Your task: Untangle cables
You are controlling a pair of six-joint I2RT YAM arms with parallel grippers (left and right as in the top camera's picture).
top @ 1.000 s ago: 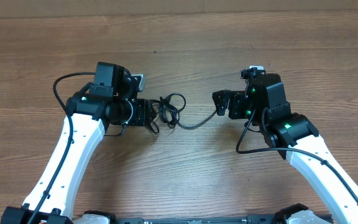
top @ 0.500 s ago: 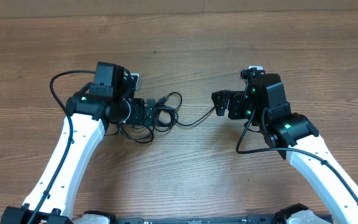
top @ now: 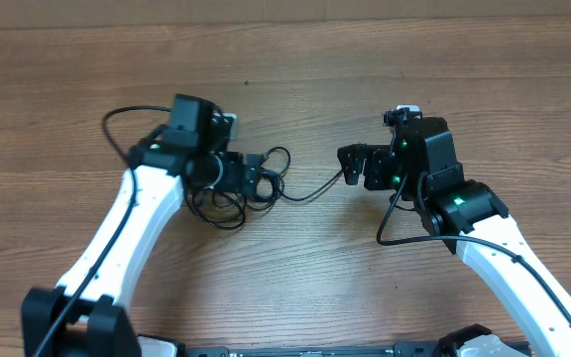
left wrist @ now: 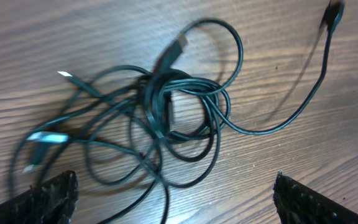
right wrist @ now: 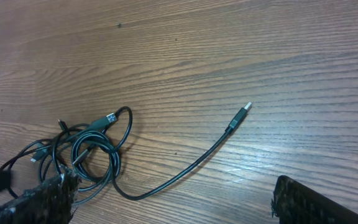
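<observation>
The cables [top: 278, 171] lie in a tangled black bundle on the wooden table, just left of centre. My left gripper [top: 254, 177] hovers over the bundle's left part, open and holding nothing. In the left wrist view the knot [left wrist: 157, 99] lies ahead of the left gripper [left wrist: 176, 202], and a few loops run in between the wide-set fingertips [left wrist: 45, 199]. One long strand [top: 315, 190] runs right from the knot toward my right gripper [top: 351, 165], which is open and empty. The right wrist view shows that strand's silver-tipped plug [right wrist: 244, 110] lying free, with the bundle [right wrist: 114, 155] at lower left of the right gripper [right wrist: 179, 199].
A thicker black wire [top: 117, 117] arcs off the left arm, and another [top: 393, 223] hangs beside the right arm. Bare wooden table [top: 285, 59] stretches beyond both grippers.
My left gripper has opened wide and its arm has shifted slightly over the bundle. The cable loops have spread out below it. The right arm has not moved.
</observation>
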